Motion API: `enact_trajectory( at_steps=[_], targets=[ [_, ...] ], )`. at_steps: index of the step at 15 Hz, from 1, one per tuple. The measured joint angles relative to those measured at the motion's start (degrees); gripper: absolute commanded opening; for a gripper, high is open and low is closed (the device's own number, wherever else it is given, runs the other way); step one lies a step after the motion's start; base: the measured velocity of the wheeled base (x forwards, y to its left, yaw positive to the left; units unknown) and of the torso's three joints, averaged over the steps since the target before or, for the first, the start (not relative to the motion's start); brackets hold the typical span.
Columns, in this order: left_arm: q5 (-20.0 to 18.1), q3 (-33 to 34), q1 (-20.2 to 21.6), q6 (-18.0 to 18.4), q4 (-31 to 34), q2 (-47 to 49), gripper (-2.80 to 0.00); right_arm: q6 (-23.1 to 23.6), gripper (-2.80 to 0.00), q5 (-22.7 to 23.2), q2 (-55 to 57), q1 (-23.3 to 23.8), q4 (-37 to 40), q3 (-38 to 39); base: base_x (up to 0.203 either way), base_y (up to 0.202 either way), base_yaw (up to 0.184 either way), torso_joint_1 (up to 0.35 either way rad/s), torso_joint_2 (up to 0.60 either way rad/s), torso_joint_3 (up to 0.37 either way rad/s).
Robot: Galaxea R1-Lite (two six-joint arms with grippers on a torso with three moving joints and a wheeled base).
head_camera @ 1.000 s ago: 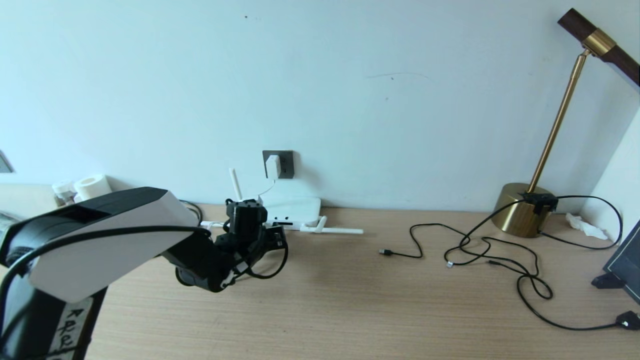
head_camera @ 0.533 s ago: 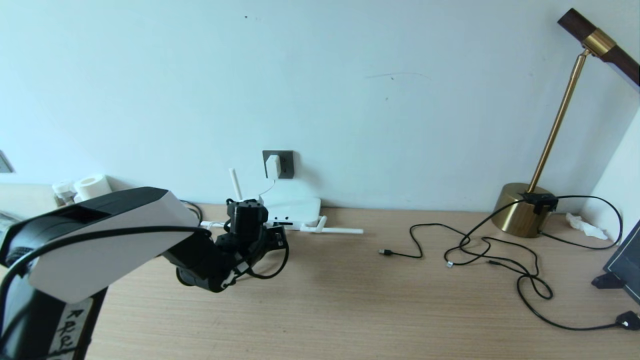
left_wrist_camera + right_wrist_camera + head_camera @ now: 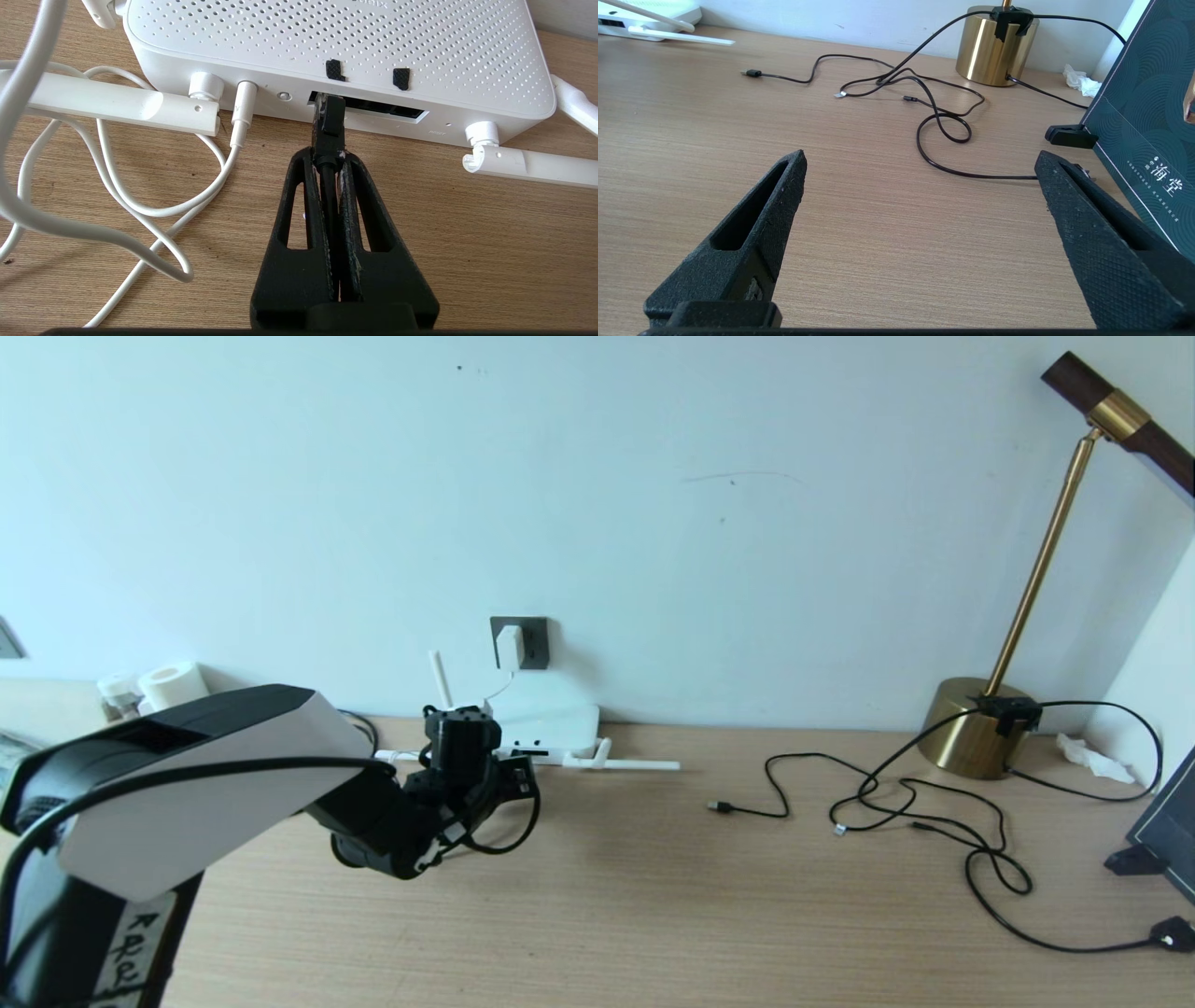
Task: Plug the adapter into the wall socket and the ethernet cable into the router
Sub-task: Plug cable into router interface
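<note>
The white adapter [image 3: 510, 647] sits in the dark grey wall socket [image 3: 535, 643], and its thin white cord drops to the router [image 3: 551, 721] on the desk below. In the left wrist view my left gripper [image 3: 328, 157] is shut on the ethernet cable [image 3: 329, 122] just behind its black plug. The plug's tip is at the left end of the dark port slot in the router's [image 3: 336, 42] edge. In the head view the left gripper [image 3: 516, 777] is right in front of the router. My right gripper [image 3: 920, 161] hangs open above bare desk, holding nothing.
Thin black cords [image 3: 896, 803] snake across the right of the desk to a brass lamp base [image 3: 971, 739]. A dark green box [image 3: 1148, 116] stands at the right edge. White cord loops [image 3: 117, 205] and folded antennas [image 3: 117, 100] lie beside the router.
</note>
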State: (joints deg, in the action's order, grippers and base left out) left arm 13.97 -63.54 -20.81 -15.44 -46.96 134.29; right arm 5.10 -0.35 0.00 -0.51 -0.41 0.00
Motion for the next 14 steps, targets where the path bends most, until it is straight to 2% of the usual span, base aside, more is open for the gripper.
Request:
enact_trajectory(
  at_steps=[14],
  targets=[
    [0.00,0.76,0.23,-0.19,-0.39,0.00,-2.80,-0.04,0.00,0.00,0.00,0.00,0.00,0.00,0.000,0.000,0.000,0.000,0.00,0.000]
  ],
)
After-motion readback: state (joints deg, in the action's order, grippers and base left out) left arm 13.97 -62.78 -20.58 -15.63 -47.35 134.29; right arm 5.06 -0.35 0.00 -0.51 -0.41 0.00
